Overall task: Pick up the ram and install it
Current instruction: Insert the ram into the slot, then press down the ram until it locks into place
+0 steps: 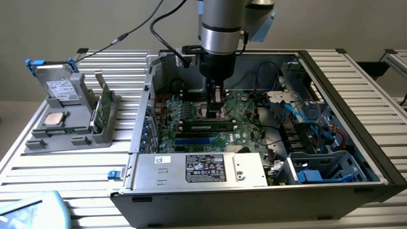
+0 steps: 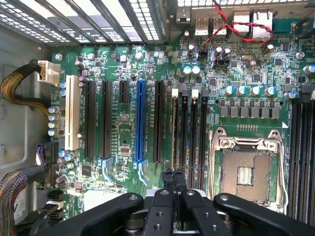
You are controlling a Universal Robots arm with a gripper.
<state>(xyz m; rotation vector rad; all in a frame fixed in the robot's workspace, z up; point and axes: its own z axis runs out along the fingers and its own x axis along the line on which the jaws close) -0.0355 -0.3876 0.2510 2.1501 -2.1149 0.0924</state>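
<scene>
Black two-finger gripper: fingers pressed together, nothing visibly held. Long thin green ram stick stands on edge in motherboard slot just beside fingertips. Judged light, stiff, fragile; grip long edges, avoid chips.

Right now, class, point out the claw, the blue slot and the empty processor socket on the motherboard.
claw (image 2: 174,177), wrist view, between its shut fingertips.
blue slot (image 2: 140,120), wrist view, middle of its length.
processor socket (image 2: 244,175), wrist view, its open centre.
</scene>
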